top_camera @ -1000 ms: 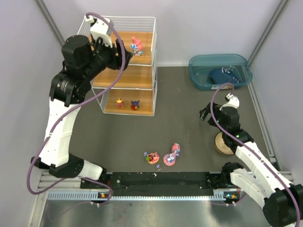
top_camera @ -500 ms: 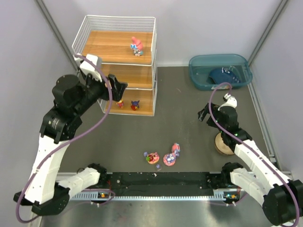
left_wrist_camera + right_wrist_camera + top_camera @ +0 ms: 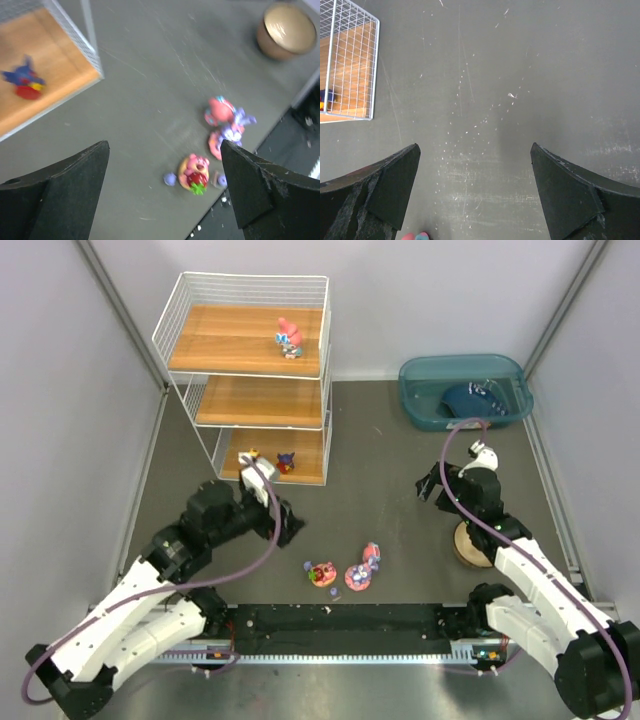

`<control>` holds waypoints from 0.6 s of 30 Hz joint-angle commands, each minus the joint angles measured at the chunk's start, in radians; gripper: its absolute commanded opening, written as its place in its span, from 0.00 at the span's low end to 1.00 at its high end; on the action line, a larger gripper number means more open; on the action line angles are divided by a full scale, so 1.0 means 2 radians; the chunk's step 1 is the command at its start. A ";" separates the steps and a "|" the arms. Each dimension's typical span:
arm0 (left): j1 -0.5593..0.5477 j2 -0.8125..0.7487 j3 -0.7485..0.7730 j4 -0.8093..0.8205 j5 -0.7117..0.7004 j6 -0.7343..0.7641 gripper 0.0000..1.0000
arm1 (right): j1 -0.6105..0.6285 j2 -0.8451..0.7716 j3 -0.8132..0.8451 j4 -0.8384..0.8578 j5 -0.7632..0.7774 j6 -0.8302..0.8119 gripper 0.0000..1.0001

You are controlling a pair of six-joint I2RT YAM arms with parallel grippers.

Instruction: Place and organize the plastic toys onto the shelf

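We found three toys loose on the worktop (image 3: 400, 500) near its front edge: a red-and-pink toy (image 3: 194, 172) just beside a pink-and-purple toy (image 3: 225, 125) and a pink one, with small purple pieces beside them. The shelf (image 3: 230, 335) carried a pink toy (image 3: 290, 337) on its top board and two small toys (image 3: 285, 461) on the bottom board. The left hand (image 3: 162, 145) hung wide and empty between shelf and loose toys. The right hand (image 3: 475, 147) stood wide and empty near a tan bowl (image 3: 287, 30).
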 commanded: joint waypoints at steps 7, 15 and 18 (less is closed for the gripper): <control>-0.099 -0.060 -0.159 0.161 0.020 0.048 0.99 | 0.004 -0.009 -0.008 0.028 -0.014 0.002 0.93; -0.165 -0.012 -0.180 0.179 0.002 0.090 0.99 | 0.004 -0.008 -0.010 0.032 -0.015 0.003 0.93; -0.194 0.018 -0.182 0.183 -0.026 0.101 0.99 | 0.003 -0.008 -0.010 0.033 -0.016 0.002 0.93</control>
